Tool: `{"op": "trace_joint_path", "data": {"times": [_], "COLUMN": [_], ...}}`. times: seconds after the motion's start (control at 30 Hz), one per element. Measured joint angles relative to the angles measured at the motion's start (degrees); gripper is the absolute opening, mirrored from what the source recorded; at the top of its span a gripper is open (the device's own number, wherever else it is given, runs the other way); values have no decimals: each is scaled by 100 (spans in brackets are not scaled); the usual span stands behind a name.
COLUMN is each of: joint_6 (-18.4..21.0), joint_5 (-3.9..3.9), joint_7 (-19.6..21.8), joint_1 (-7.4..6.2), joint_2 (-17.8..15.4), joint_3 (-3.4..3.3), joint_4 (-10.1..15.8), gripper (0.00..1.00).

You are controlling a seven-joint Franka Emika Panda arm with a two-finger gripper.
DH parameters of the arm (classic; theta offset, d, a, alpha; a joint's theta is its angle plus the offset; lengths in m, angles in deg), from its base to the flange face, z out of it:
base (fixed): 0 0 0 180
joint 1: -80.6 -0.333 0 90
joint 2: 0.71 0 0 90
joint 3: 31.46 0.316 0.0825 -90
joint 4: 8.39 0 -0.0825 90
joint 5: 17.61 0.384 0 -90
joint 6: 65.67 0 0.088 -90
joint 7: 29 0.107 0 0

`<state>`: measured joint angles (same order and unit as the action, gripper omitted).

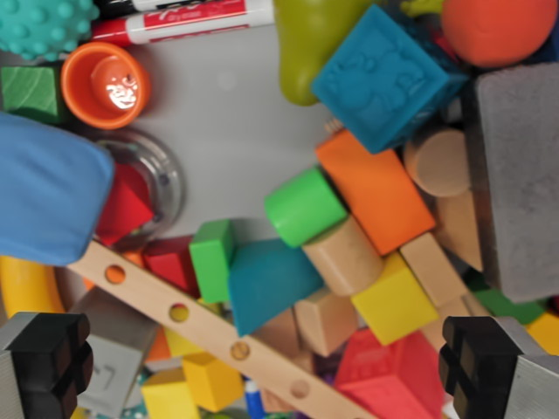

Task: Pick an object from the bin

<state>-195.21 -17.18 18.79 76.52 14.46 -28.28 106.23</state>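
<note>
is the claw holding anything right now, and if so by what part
Nothing is held. The claw is open, its two fingers wide apart above the pile of blocks, with no object clamped between them.

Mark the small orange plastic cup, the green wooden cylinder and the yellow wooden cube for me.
small orange plastic cup [106,85], wrist view, inside its bowl
green wooden cylinder [305,206], wrist view, on its curved side
yellow wooden cube [395,299], wrist view, on its top face

bin floor [227,131], grey | on it: orange cup [105,85], red marker [188,19], heaped blocks [349,253]
</note>
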Motion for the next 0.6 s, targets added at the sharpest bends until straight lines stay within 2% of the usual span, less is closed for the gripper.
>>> {"op": "trace_joint_path", "data": {"times": [0.6], "joint_6": [-610], "joint_5": [-122], "joint_7": [-23], "joint_1": [-335], "joint_2": [564], "joint_3": [78], "joint_4": [56], "gripper": [100]}}
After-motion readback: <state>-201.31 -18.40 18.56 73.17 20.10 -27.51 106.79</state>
